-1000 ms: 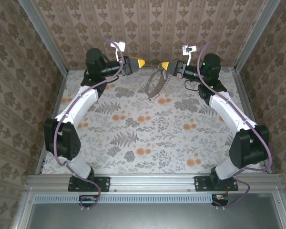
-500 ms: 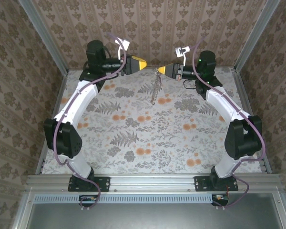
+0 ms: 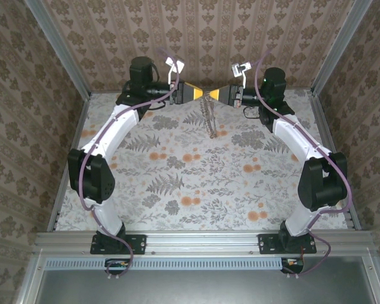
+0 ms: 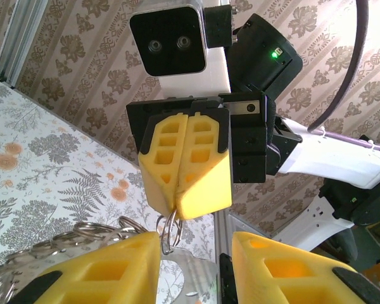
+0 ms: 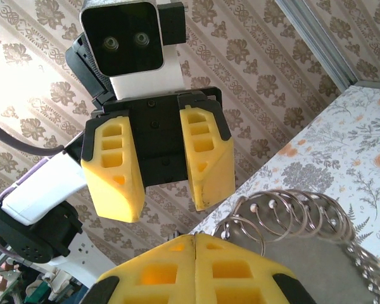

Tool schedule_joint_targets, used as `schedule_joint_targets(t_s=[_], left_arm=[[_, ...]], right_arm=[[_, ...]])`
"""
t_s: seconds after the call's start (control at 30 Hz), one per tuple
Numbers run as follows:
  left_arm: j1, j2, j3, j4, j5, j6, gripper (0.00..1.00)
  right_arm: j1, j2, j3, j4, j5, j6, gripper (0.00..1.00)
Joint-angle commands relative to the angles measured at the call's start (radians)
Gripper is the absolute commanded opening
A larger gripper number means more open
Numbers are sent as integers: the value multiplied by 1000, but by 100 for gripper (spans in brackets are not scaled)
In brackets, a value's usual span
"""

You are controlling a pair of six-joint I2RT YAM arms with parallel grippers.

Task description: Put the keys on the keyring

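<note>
At the upper centre of the top view, we see the right gripper [image 3: 216, 93] pinched shut on the keyring [image 3: 209, 119], which dangles below its tips. The left gripper [image 3: 200, 93] faces it tip to tip, its fingers [image 5: 114, 171] parted and clasping nothing we can make out.

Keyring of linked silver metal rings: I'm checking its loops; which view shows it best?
Right wrist: the keyring arcs large and sharp past the shut right gripper. Left wrist catches one pinched loop, the rest partly hidden. Top external gives a thin dangling strand.
</note>
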Motion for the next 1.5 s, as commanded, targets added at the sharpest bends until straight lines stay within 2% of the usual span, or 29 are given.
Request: schedule_joint_targets(t_s=[0.0, 0.6, 1.47], left_arm=[[-9, 18, 48, -10, 16, 25, 35], [-24, 44, 55, -11, 16, 23, 34], [-37, 43, 24, -20, 22, 47, 25]], right_arm=[[7, 5, 36, 39, -17, 9, 0], [15, 7, 44, 25, 0, 5, 0], [14, 11, 39, 5, 29, -13, 0]])
